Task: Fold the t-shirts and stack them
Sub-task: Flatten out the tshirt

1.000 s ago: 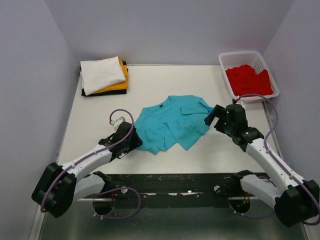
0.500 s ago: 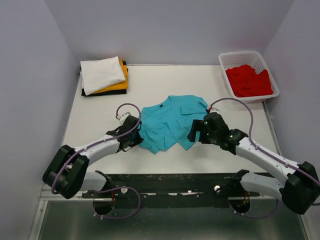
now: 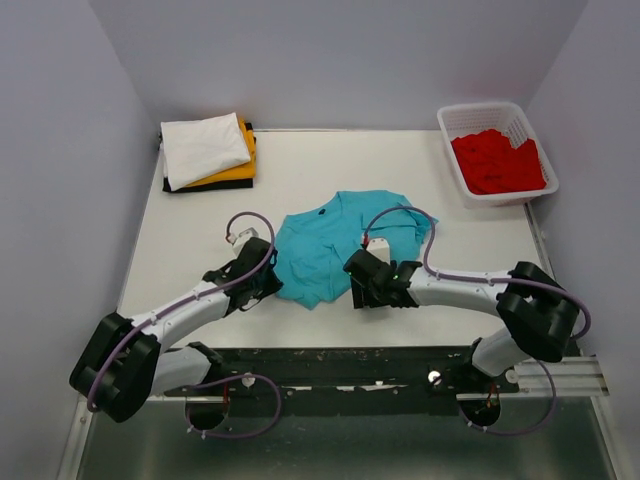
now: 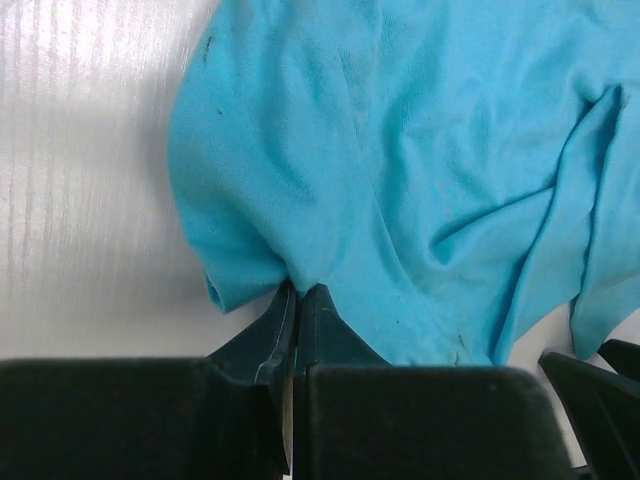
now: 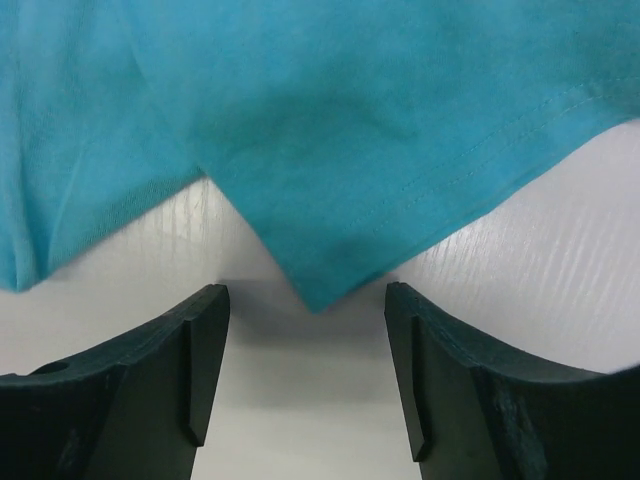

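A teal t-shirt (image 3: 330, 240) lies crumpled in the middle of the table. My left gripper (image 3: 274, 284) is at its near-left edge, and the left wrist view shows the gripper (image 4: 298, 292) shut on a pinch of the teal t-shirt (image 4: 420, 150). My right gripper (image 3: 357, 278) sits low at the shirt's near edge. In the right wrist view it (image 5: 305, 300) stands open, with a hem corner of the teal t-shirt (image 5: 330, 150) pointing into the gap and touching neither finger. A red t-shirt (image 3: 497, 160) lies in the basket.
A white lattice basket (image 3: 480, 110) stands at the back right. At the back left is a folded stack: a white t-shirt (image 3: 205, 148) on top, an orange-yellow one (image 3: 240, 172) under it, a black one (image 3: 205, 185) at the bottom. Walls close in on both sides.
My left gripper has shut on the teal shirt's near-left edge. The right arm has swung from the shirt's right side to its near edge, and its jaws have narrowed somewhat.
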Tool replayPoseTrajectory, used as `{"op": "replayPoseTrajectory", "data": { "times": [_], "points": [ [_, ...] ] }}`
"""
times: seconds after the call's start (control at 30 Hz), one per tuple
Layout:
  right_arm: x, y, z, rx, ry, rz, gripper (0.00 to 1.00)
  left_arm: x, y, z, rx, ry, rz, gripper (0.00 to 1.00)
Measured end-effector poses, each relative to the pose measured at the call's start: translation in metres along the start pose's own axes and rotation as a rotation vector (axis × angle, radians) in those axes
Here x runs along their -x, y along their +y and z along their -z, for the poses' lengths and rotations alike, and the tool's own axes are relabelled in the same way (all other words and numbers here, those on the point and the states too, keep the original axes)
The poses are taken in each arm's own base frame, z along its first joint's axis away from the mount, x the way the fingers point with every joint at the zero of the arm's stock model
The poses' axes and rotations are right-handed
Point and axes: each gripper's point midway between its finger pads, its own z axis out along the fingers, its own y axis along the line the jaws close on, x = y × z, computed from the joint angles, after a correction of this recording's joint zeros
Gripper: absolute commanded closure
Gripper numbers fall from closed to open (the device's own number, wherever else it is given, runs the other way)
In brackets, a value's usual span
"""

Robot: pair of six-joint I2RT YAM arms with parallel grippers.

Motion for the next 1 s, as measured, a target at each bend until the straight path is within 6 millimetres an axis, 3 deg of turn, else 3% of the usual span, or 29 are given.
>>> {"op": "replayPoseTrajectory", "data": {
  "times": [0.17,0.3,0.33,0.5,0.6,0.67,0.83,0.97,1.0],
  "points": [
    [0.009,-0.001,-0.007,-0.054,-0.034,-0.035,0.49,0.003,0.001,0.005,0.001,-0.021,0.000,1.00],
    [0.016,0.000,-0.011,-0.082,-0.071,-0.087,0.92,0.006,0.003,0.006,0.011,-0.034,-0.001,1.00],
    [0.019,0.000,-0.012,-0.089,-0.083,-0.100,0.99,0.006,0.004,0.006,0.012,-0.036,-0.001,1.00],
    [0.026,-0.002,-0.012,-0.124,-0.130,-0.162,0.99,0.011,0.007,0.011,0.031,-0.059,0.000,1.00],
    [0.032,-0.019,-0.002,-0.165,-0.178,-0.173,0.99,0.025,0.000,0.023,0.017,-0.105,0.005,1.00],
    [0.045,-0.028,0.017,-0.166,-0.240,-0.196,0.99,0.041,-0.012,0.038,-0.022,-0.161,0.013,1.00],
    [0.106,-0.041,0.091,-0.107,-0.485,-0.308,0.99,0.093,-0.049,0.087,-0.128,-0.323,0.027,1.00],
    [0.159,-0.049,0.163,-0.055,-0.671,-0.382,0.99,0.141,-0.081,0.148,-0.206,-0.464,0.027,1.00],
    [0.172,-0.051,0.183,-0.038,-0.718,-0.400,0.99,0.155,-0.090,0.172,-0.245,-0.518,0.028,1.00]
  ]
}}
